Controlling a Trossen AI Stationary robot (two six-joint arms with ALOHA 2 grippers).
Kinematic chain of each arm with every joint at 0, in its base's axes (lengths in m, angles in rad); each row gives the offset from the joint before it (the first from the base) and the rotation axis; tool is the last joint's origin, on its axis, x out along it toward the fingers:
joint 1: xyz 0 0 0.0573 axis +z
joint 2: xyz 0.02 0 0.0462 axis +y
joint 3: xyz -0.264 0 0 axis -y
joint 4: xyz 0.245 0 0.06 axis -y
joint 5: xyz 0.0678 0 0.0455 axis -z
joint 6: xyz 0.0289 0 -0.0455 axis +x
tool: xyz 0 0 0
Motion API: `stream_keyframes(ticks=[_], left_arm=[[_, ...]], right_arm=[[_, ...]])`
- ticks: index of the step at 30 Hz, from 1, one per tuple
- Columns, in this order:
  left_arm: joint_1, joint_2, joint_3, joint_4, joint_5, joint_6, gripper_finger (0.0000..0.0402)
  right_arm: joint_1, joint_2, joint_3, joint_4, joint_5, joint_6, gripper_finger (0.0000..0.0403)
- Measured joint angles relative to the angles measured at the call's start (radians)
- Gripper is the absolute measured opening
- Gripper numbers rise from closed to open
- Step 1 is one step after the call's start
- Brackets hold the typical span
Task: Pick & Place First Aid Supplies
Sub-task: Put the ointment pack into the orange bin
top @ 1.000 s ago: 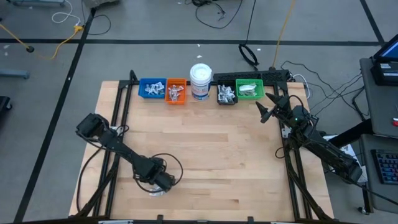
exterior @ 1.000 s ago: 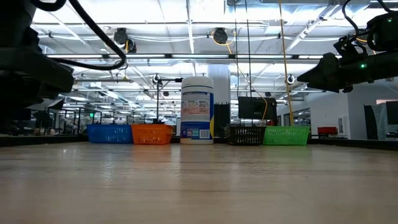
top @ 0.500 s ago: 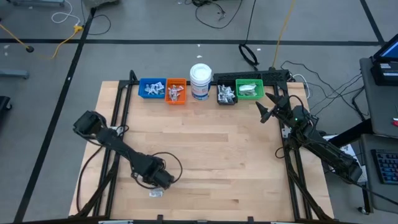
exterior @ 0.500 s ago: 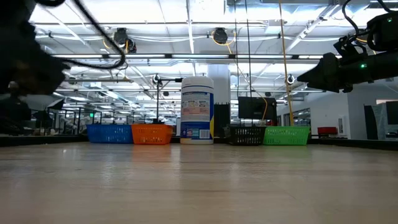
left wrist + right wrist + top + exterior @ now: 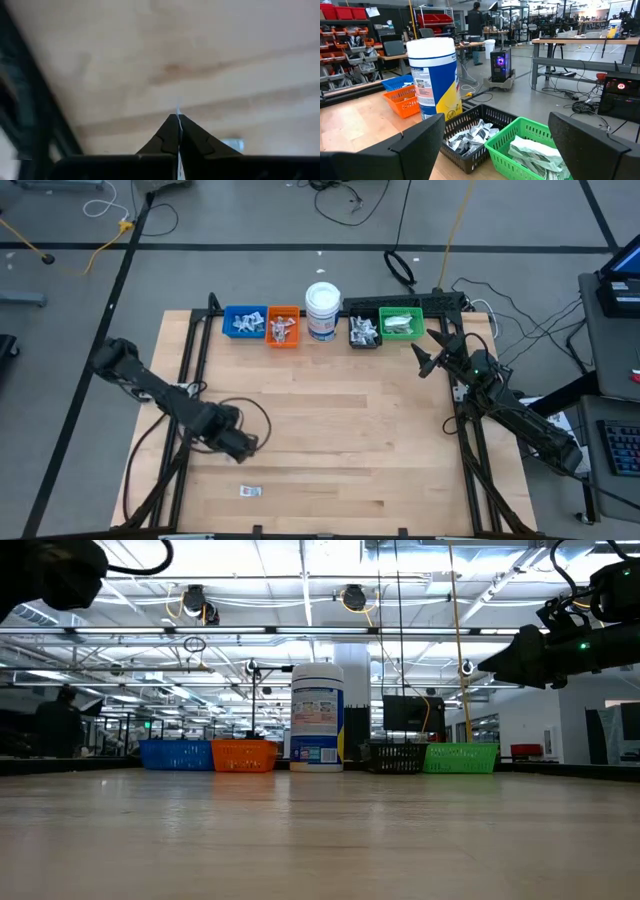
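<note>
Wood table (image 5: 340,430) held one packet (image 5: 250,491) near front edge, left gripper (image 5: 243,442) just behind it w/ fingers pressed together on a thin white sliver, right gripper (image 5: 424,360) spread by green bin (image 5: 401,325).

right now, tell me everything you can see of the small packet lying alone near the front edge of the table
The small flat wrapped packet looks white and silvery with a hint of light blue, roughly rectangular. It lies flat on the light wooden table, close to the front edge on the left side, far from the row of bins. Nothing touches it: the left gripper hangs shut a little way behind it, above the wood. In the left wrist view it shows only as a pale patch beyond the closed fingers. Any print on it is too small to read.
</note>
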Motion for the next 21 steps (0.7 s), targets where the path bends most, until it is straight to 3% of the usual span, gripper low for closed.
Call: stream_keyframes(ticks=[3,6,14,21], left_arm=[[0.051,-0.047,0.0,-0.074,-0.028,0.016,0.0004],[0.158,-0.07,0.0,-0.12,-0.052,0.13,0.0002],[0.575,-0.065,0.012,-0.131,-0.134,0.585,0.0002],[0.889,0.05,0.096,-0.053,-0.245,0.921,0.0001]], right_arm=[[0.0,0.0,0.0,0.0,0.0,0.0,0.0352],[0.0,0.0,0.0,0.0,0.0,0.0,0.0352],[0.0,0.0,0.0,0.0,0.0,0.0,0.0352],[0.0,0.0,0.0,0.0,0.0,0.0,0.0352]])
